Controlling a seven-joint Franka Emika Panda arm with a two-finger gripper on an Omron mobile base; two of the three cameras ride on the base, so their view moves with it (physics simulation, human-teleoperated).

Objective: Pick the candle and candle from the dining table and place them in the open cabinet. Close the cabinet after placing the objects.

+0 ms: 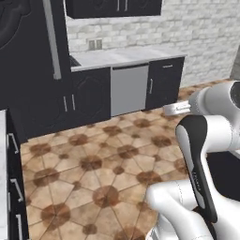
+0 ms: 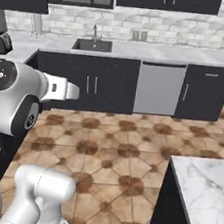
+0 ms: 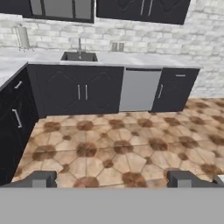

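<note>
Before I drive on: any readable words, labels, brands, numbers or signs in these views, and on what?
None: no readable text in any view.
Dishwasher: plain silver front, no brand or label.
Wall outlets on the white brick: blank plates, too small to show any marking.
Dark base cabinets: panel ornament and silver handles, no lettering.
Robot arm: a faint pale mark on its dark strip, too small and blurred to read.

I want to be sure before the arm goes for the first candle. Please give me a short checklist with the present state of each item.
1. Jaws of the gripper open: ok, the fingertips stand wide apart.
2. Nothing held: ok, only floor between them.
3. Candles in sight: not ok.
4. Dining table near: ok, its marble corner lies at the right.
5. Cabinet open: cannot tell, the doors in view look shut.
</note>
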